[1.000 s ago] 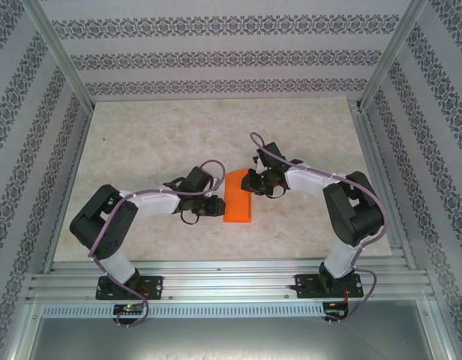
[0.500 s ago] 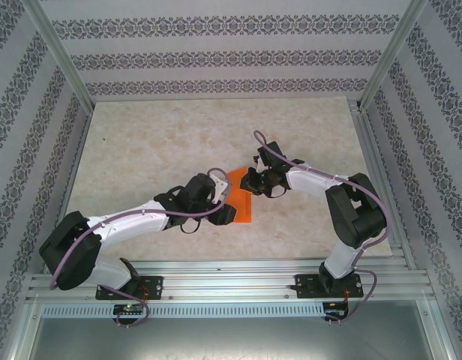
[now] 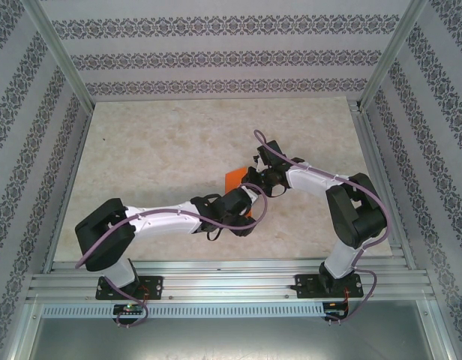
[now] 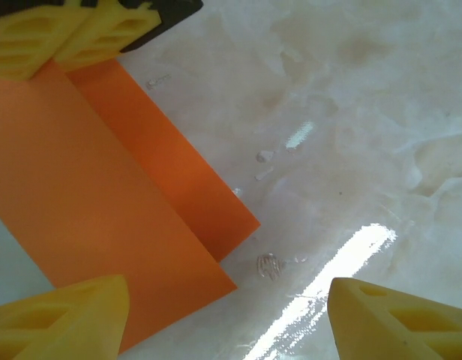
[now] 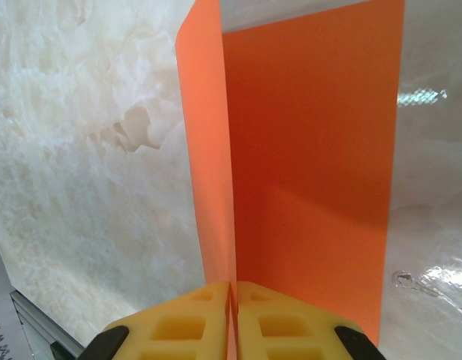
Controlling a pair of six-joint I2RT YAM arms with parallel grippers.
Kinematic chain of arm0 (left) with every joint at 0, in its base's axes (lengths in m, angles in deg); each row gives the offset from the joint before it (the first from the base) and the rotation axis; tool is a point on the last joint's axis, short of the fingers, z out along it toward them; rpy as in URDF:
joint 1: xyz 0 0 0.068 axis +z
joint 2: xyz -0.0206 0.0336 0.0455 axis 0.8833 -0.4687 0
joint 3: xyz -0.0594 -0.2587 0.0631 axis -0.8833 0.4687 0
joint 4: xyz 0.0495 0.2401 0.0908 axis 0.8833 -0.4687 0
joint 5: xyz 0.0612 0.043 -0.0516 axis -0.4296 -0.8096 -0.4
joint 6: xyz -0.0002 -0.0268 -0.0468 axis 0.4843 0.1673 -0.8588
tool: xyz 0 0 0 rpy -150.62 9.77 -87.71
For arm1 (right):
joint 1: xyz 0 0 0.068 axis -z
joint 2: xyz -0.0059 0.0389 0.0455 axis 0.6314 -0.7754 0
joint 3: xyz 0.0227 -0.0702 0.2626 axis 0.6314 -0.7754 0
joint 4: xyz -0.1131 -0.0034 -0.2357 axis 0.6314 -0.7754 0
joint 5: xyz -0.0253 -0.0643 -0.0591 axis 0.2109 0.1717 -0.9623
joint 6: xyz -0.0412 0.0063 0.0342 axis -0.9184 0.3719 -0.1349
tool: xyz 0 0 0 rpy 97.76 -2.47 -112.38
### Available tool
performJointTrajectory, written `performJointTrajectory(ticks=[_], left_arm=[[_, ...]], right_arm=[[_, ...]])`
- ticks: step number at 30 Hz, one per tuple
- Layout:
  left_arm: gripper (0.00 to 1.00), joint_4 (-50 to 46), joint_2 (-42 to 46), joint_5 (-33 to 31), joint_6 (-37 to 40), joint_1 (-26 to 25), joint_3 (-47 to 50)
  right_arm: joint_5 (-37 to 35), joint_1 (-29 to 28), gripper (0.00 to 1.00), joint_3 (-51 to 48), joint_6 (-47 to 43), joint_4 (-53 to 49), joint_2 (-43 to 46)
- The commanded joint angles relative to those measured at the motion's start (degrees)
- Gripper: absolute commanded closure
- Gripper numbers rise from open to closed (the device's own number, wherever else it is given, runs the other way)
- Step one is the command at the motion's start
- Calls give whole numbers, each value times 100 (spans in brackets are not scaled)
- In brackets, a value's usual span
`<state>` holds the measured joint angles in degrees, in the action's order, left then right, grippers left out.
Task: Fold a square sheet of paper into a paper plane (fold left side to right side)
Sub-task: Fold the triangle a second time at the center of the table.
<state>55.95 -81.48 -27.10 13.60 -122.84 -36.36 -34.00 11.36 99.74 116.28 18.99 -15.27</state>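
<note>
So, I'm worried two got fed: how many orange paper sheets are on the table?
1. The folded orange paper sheet lies on the table, one flap pinched by the right hand, the open left hand over its near end. Another could hide beneath it.

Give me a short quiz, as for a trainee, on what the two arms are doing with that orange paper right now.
1. True or false: the left end effector is open and holds nothing.
2. The square sheet of paper is: A) flat and unfolded; B) folded, with two layers showing; C) crumpled into a ball.
3. Which end effector pinches the paper's edge?

Key: 1) True. 2) B. 3) The right end effector, shut on the edge.
</note>
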Motion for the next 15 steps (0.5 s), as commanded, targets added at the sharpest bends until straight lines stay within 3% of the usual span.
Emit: performJointTrajectory(ticks=[1, 5, 15], left_arm=[[30, -476, -223, -752, 2, -127, -295], [40, -686, -428, -993, -60, -143, -524], [78, -681, -393, -630, 109, -143, -569]], right_arm=[[37, -86, 89, 177, 76, -76, -21], [37, -95, 89, 151, 65, -76, -37], [-86, -95, 89, 223, -64, -251, -91]])
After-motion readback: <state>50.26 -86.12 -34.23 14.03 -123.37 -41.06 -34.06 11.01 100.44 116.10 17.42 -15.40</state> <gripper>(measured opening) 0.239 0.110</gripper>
